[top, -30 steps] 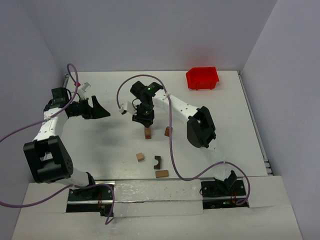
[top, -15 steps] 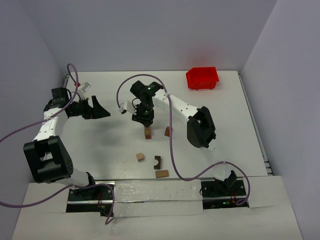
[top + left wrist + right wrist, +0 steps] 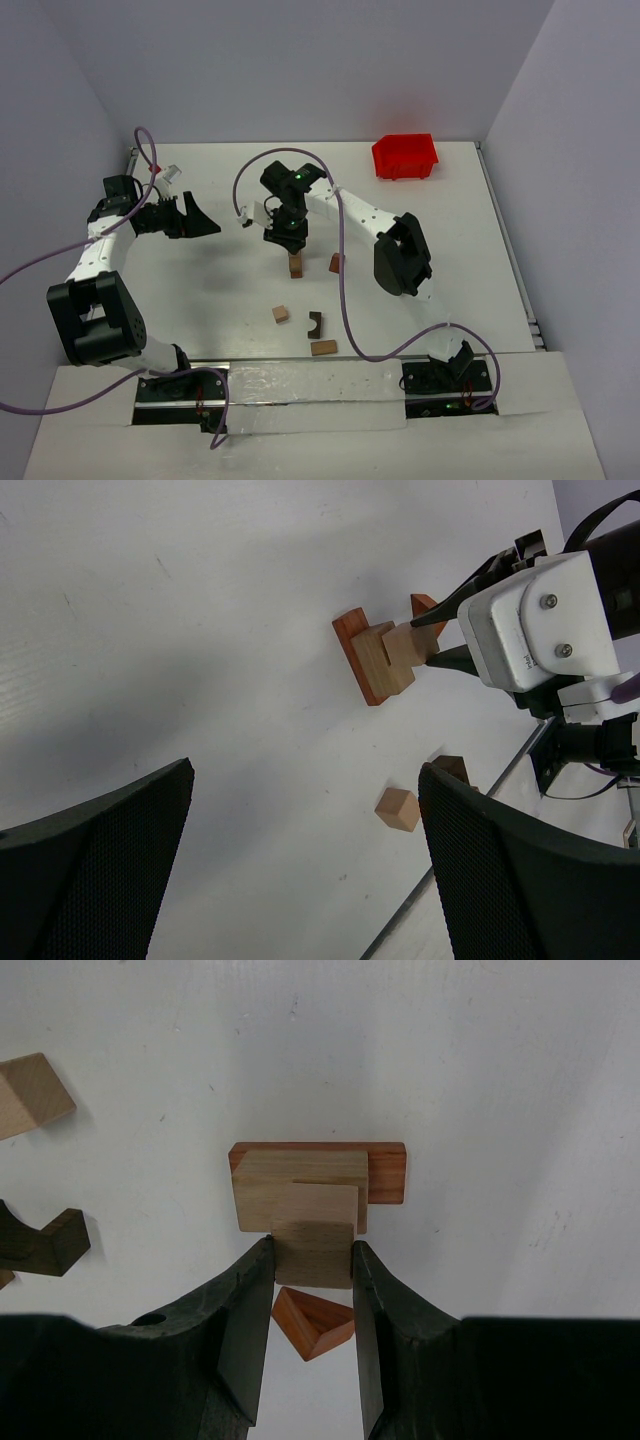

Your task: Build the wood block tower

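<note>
Tower point(image 3: 295, 264) near the middle of the white table point(image 3: 480, 250), three wood blocks high. At the bottom, reddish-brown slab point(image 3: 388, 1172) lying flat. On it, tan block point(image 3: 300, 1172), set toward one end and leaving the other end of the slab bare. On top, pale block point(image 3: 315, 1222), smaller than the tan one and shifted toward its near edge in the right wrist view. Looks seated on the tan block, though contact underneath cannot be confirmed.

Right gripper point(image 3: 312, 1252) pointing down at a slight tilt over the tower, fingers drawn narrow and clamped on the pale block, one pad flat against each side face.

Just beside the tower, on its right in the overhead view, red wedge point(image 3: 312, 1322) lying loose, apart from the slab. Closer to the arm bases and well apart from the tower: light cube point(image 3: 281, 314), dark arch block point(image 3: 316, 322) and brown bar point(image 3: 323, 348), each lying separate on the table.

Left gripper point(image 3: 205, 222) far out on the left side, aimed across the table toward the tower, fingers spread wide with nothing between them, touching no block.

Red bin point(image 3: 404, 156) at the far right of the table, well apart from everything else.
</note>
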### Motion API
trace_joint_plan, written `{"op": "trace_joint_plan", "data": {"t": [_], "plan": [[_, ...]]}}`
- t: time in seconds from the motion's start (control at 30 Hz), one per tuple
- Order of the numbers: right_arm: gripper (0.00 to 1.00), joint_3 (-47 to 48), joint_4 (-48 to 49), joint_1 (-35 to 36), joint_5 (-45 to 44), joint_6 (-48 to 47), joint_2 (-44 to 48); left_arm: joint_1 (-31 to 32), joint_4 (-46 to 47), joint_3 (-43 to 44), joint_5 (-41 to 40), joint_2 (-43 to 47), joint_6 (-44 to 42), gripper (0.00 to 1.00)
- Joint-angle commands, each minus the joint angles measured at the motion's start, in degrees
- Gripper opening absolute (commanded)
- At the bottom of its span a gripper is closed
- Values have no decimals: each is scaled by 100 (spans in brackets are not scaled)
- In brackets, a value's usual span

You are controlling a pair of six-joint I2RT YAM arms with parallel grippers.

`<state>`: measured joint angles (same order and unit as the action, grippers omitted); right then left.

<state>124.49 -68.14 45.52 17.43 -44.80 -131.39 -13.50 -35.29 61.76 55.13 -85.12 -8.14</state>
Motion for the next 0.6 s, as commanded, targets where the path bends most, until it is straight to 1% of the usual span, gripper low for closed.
{"op": "trace_joint_plan", "data": {"t": [0.0,0.17,0.27,0.47,0.57], "plan": [[10,211,81,36,66,27,-23,-18,225,152,150,13,-144,99],[11,164,90,45,59,13,-27,-13,223,152,138,13,-145,99],[14,150,77,36,59,-4,-35,-13,212,161,138,18,-156,99],[27,106,86,52,37,-20,-36,-15,200,188,147,13,-161,99],[31,77,90,62,24,-20,-36,-13,190,204,129,22,-169,99]]}}
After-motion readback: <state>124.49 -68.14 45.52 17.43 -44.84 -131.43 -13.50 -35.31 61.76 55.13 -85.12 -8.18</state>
